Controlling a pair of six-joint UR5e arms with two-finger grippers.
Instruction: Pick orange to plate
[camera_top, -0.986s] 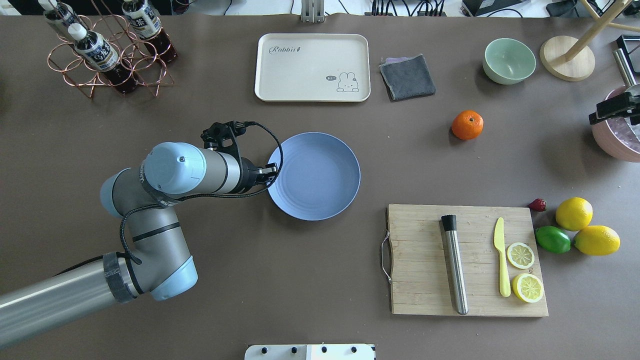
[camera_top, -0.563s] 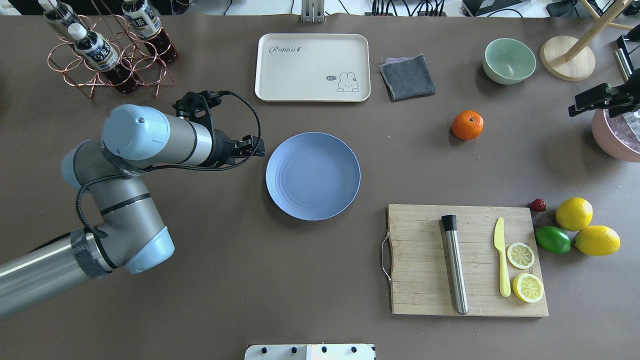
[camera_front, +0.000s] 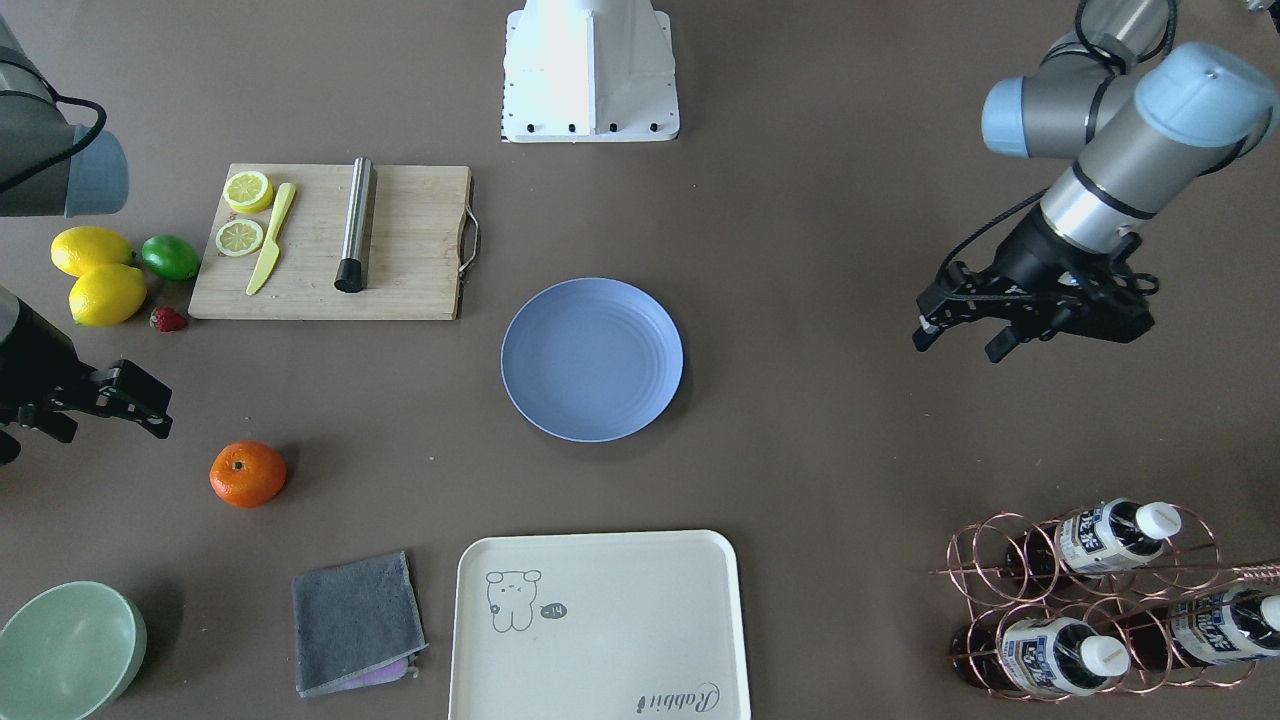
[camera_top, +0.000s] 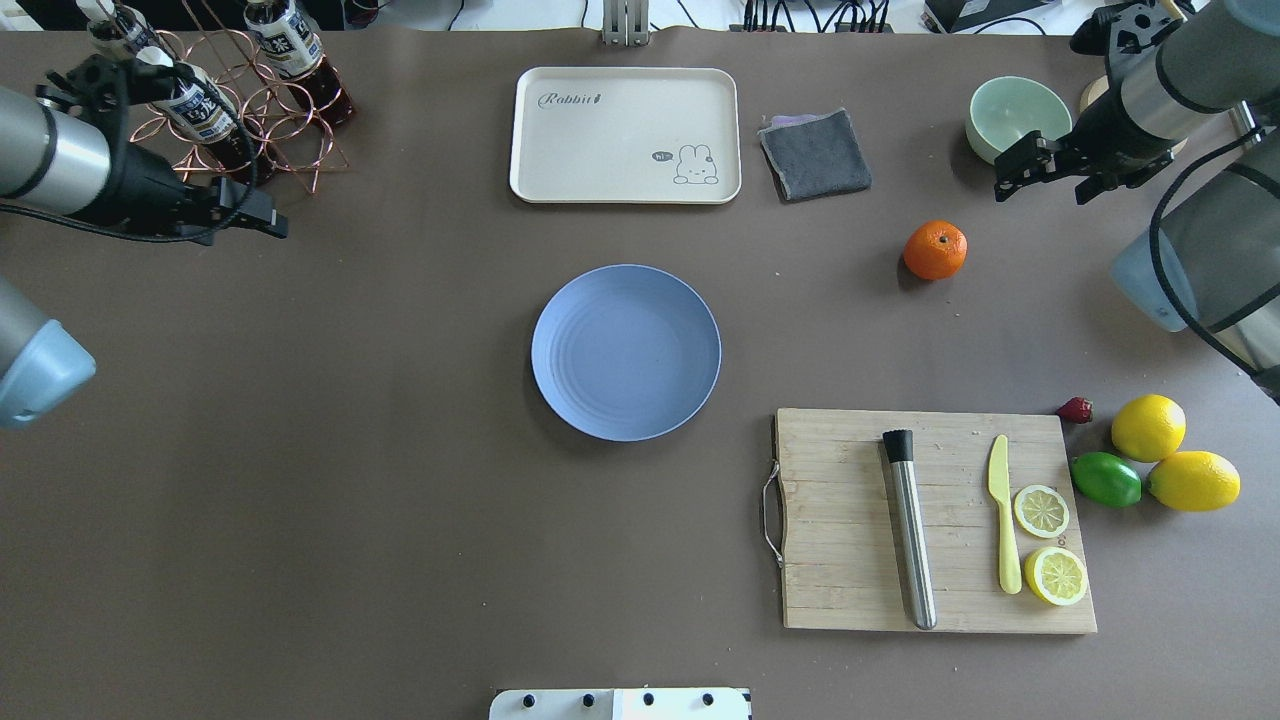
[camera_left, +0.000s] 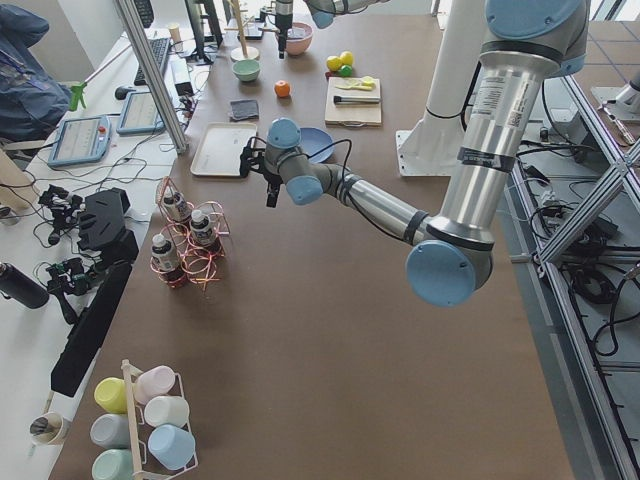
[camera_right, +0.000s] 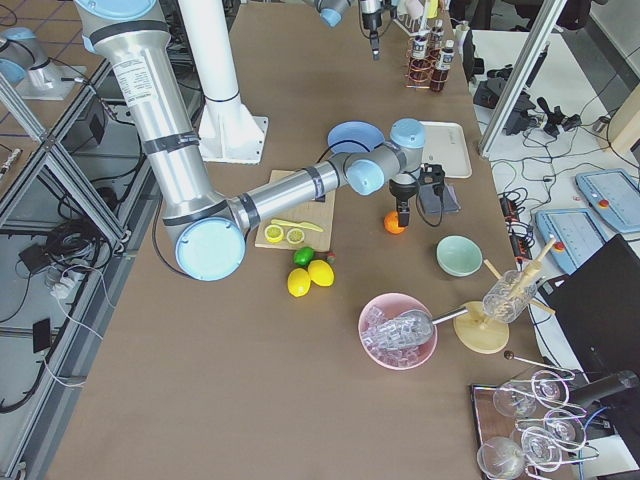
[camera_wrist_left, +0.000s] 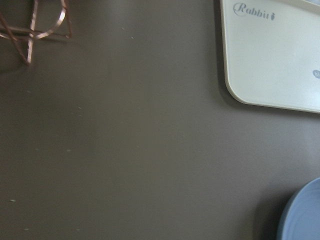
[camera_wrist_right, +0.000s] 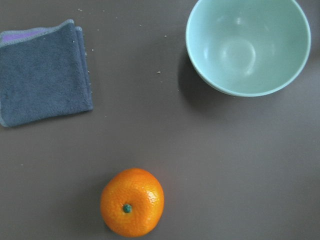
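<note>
Brown matting is covering the table, with cluttered desks standing beyond its far edge. The orange is sitting well right of the plate; the right wrist view is showing its stem dimple pointing up. The left end effector and the right end effector are hovering with fingers spread, holding nothing.

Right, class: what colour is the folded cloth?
The cloth is slate grey, purple underneath; best in right wrist view.

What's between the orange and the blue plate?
Nothing: only bare brown table separates the round bright-orange fruit from the round matte blue plate, seen overhead.
</note>
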